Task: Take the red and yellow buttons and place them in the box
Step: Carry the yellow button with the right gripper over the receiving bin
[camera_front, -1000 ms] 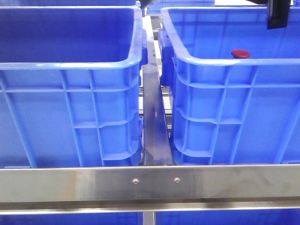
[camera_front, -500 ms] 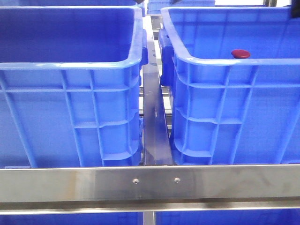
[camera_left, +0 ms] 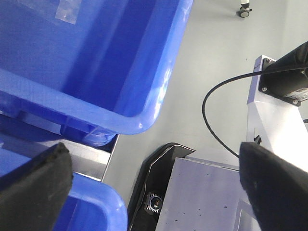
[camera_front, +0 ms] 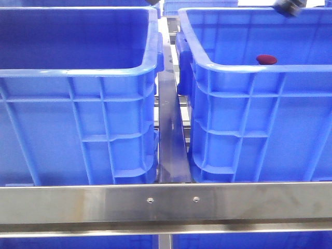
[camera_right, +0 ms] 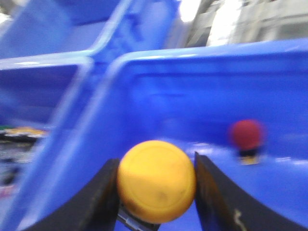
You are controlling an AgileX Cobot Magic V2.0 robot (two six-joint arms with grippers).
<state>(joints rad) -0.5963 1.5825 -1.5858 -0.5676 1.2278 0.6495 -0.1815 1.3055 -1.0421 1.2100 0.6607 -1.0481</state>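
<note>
Steel rails point(camera_front: 166, 202) frame the bench, and two deep blue crates sit side by side on it with a narrow metal channel between them. Inside the right-hand box point(camera_front: 244, 70) lies the red button point(camera_front: 266, 59), just behind the near rim; the right wrist view shows it blurred against the far inner wall point(camera_right: 246, 134). The right end effector point(camera_right: 155, 178) is clamped on the yellow button point(camera_right: 156, 180), its dark fingers point(camera_right: 216, 202) pressed to either side of the dome, above the interior of that same box. In the front view only a dark scrap of it point(camera_front: 287, 7) shows at the top edge, over the box. The left end effector point(camera_left: 154, 192) has its fingers point(camera_left: 36, 187) spread wide apart and holds nothing, above the corner of the left crate point(camera_left: 96, 72) and grey floor point(camera_left: 211, 57).
</note>
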